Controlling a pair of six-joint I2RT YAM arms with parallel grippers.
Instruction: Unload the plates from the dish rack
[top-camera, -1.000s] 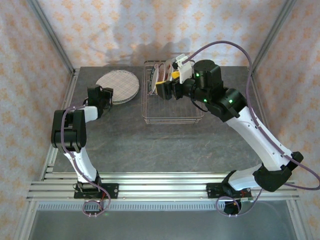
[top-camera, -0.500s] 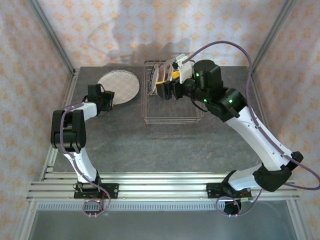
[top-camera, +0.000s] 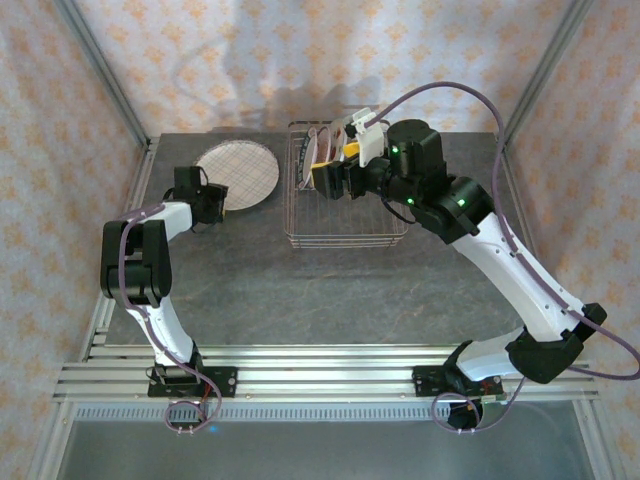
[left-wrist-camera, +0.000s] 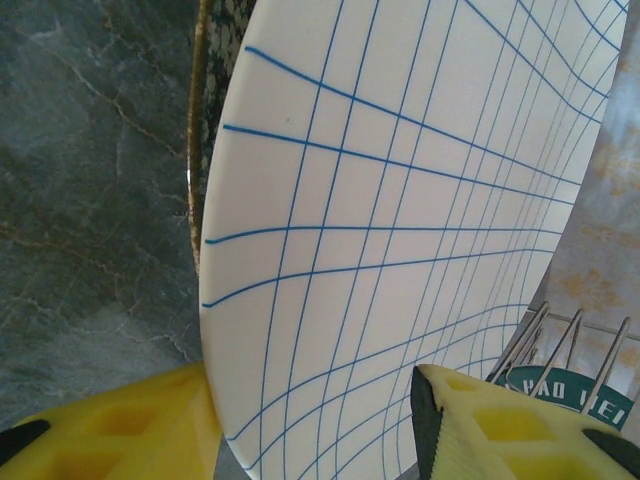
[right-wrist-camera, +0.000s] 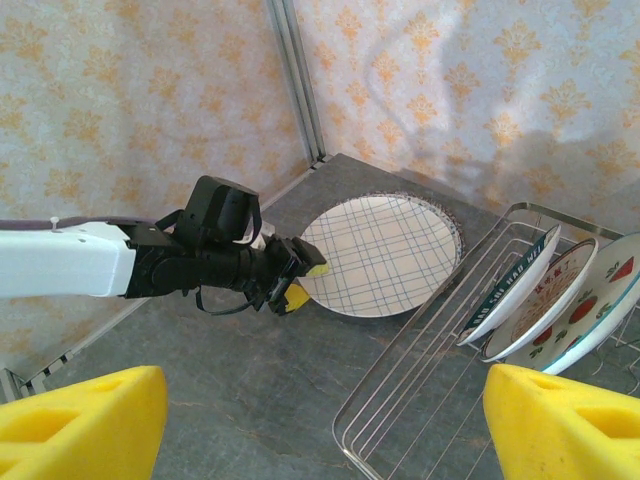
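Top view: the grid plate (top-camera: 238, 170) is seen lying flat on another plate, on the table (top-camera: 300, 290) left of the dish rack (top-camera: 345, 225). The left gripper (top-camera: 218, 203) is set at its near-left rim. The right gripper (top-camera: 338, 166) is hung over the rack, beside the upright plates (top-camera: 322, 148).

Left wrist: the grid plate (left-wrist-camera: 400, 200) rim is bracketed by the yellow fingers (left-wrist-camera: 110, 425). The jaws are about half apart, wider than the rim is thick, so no clamp is judged. A speckled plate (left-wrist-camera: 215, 80) is seen underneath.

Right wrist: the right gripper (right-wrist-camera: 320, 400) is spread wide, with nothing held. Three upright plates (right-wrist-camera: 555, 300) are left in the dish rack (right-wrist-camera: 400, 400), close together.

Risks: if a pad is touching the rim when the left arm is pulled back, the grid plate could be dragged off the stack. With the rack plates so close, a neighbour could be knocked, two rims pinched, or a finger snagged on the wires
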